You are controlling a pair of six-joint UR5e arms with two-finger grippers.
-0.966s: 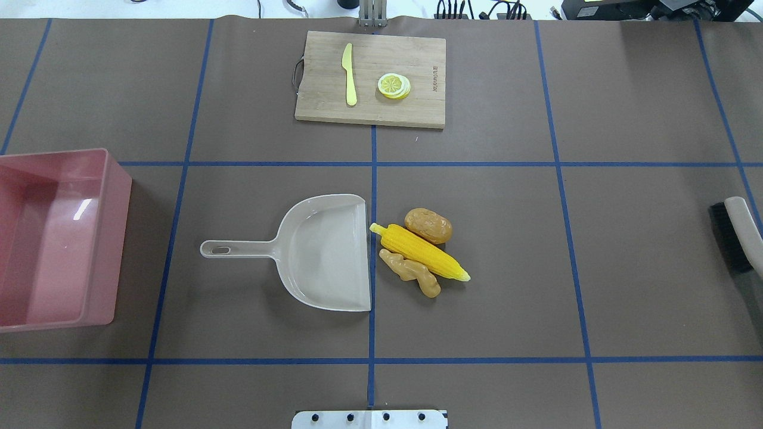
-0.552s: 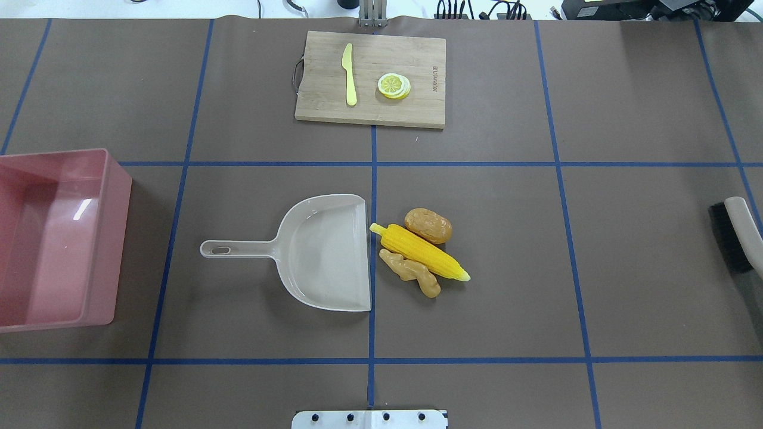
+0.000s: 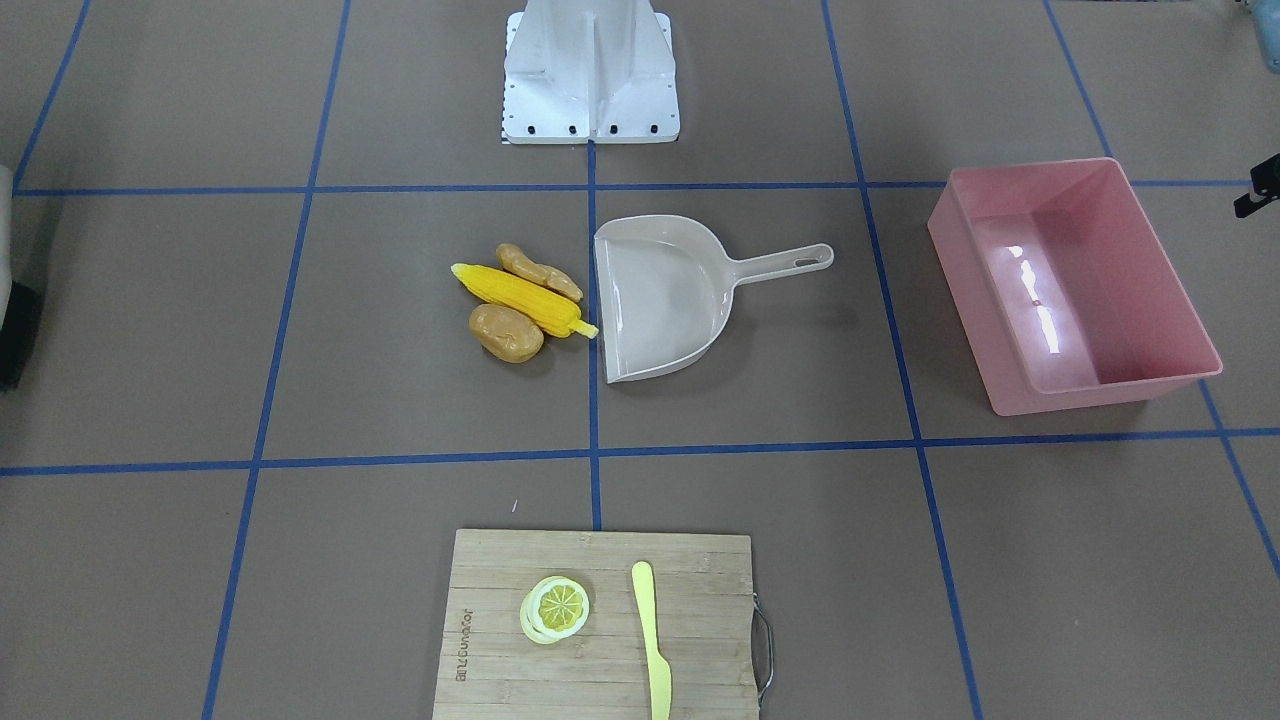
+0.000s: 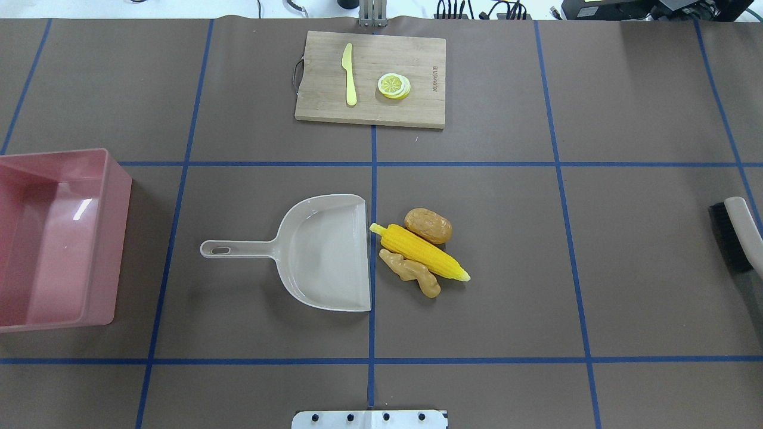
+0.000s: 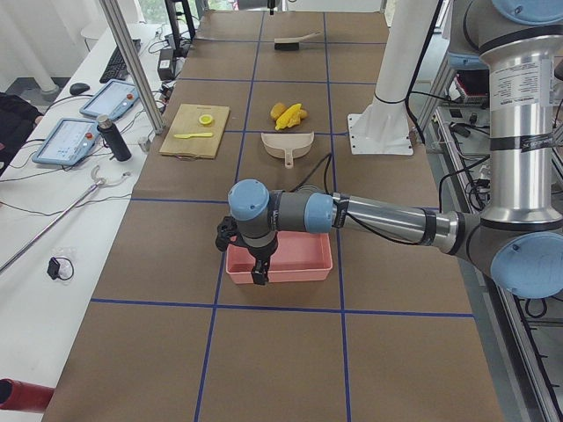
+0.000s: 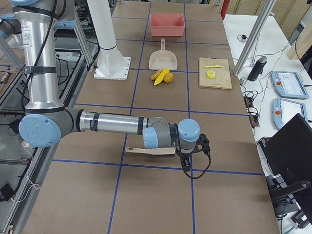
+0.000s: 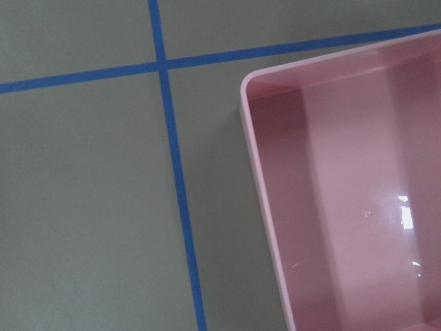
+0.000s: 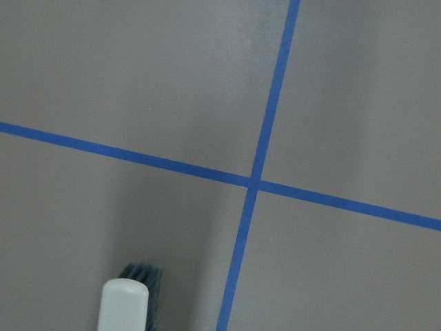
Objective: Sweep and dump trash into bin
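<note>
Far L on desk (image 4: 536, 268): pink bin (image 4: 65, 250), long side running away from me. My L tool (image 5: 260, 264) hangs over bin's outer end. It shows only in the side view, fingers are spread. L wrist cam looks down on one bin corner + blue tape (image 4: 374, 149) cross beside it.

Centre: beige dustpan (image 4: 325, 253) flat on desk, handle pointing L toward bin, open mouth facing R along the middle tape line.

Just R of the mouth lies the trash, all on desk and well apart from bin. Corn cob (image 4: 420, 252) lies diagonal, one end nearly at pan edge. Potato (image 4: 428, 225) touches it on far side, ginger root (image 4: 411, 273) touches it on my side.

Far edge, centre: wood cutting board (image 4: 417, 101) w/ pale yellow knife (image 4: 349, 74) and lemon slice (image 4: 393, 85) on it, apart from each other.

Far R: brush (image 4: 736, 235) lies on desk, dark bristles, pale back. My R tool (image 6: 187, 157) is just beside it; not touching, and fingers are apart. R wrist cam shows brush tip + a tape cross.
</note>
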